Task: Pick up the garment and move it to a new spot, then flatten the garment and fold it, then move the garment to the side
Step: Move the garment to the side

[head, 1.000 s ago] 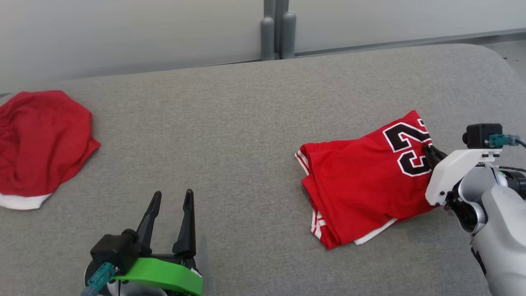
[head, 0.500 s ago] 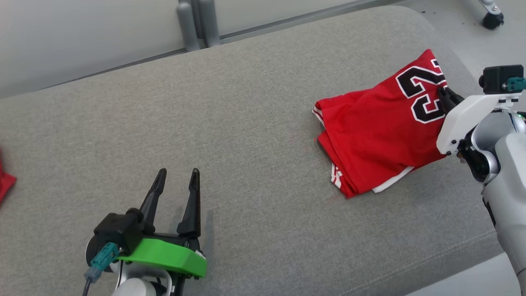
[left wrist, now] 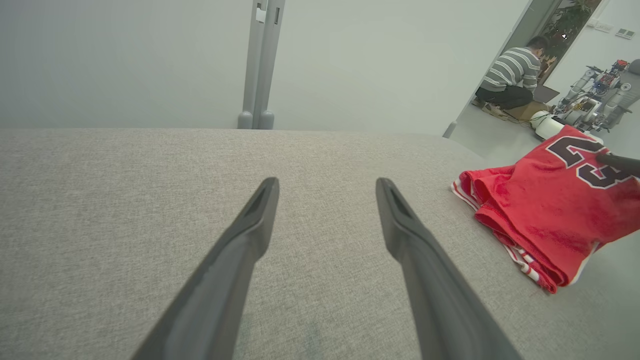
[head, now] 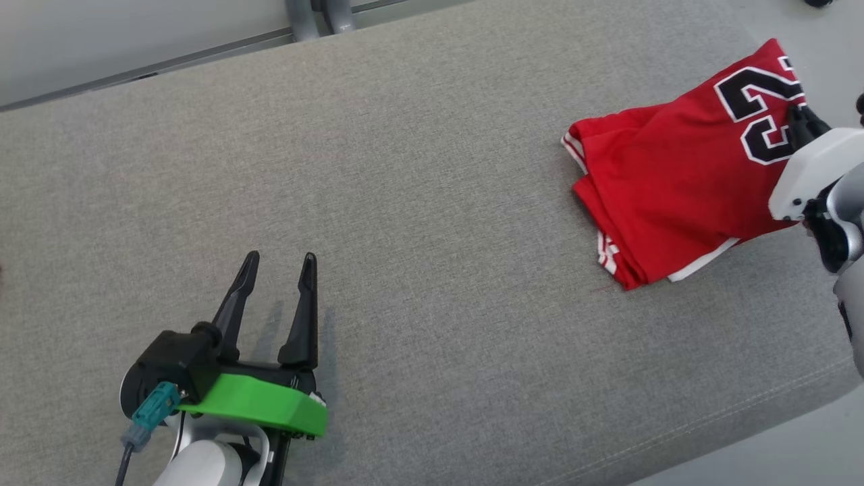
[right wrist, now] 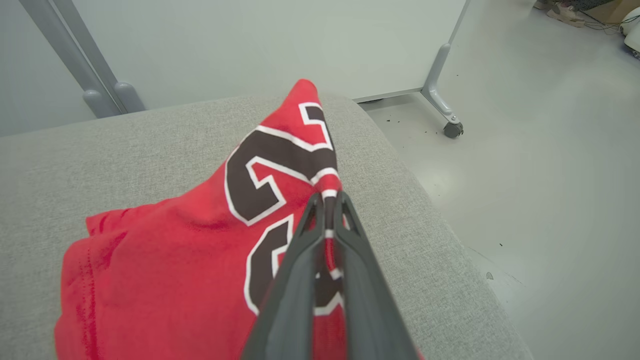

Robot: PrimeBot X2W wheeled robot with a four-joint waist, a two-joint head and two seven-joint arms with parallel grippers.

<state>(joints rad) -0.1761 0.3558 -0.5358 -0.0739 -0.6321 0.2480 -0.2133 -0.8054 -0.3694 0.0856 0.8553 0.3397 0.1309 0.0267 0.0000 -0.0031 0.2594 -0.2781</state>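
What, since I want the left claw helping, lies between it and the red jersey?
Nothing visible: bare grey cushion separates the open left claw from the red jersey, which the right claw pinches at its number.

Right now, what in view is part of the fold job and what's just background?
In the job:
- red jersey, folded, on the grey padded surface
- right gripper, shut on the jersey's numbered edge
- left gripper, open, holding nothing

Just lying about:
- partition post
- caster
- crouching person
- another robot
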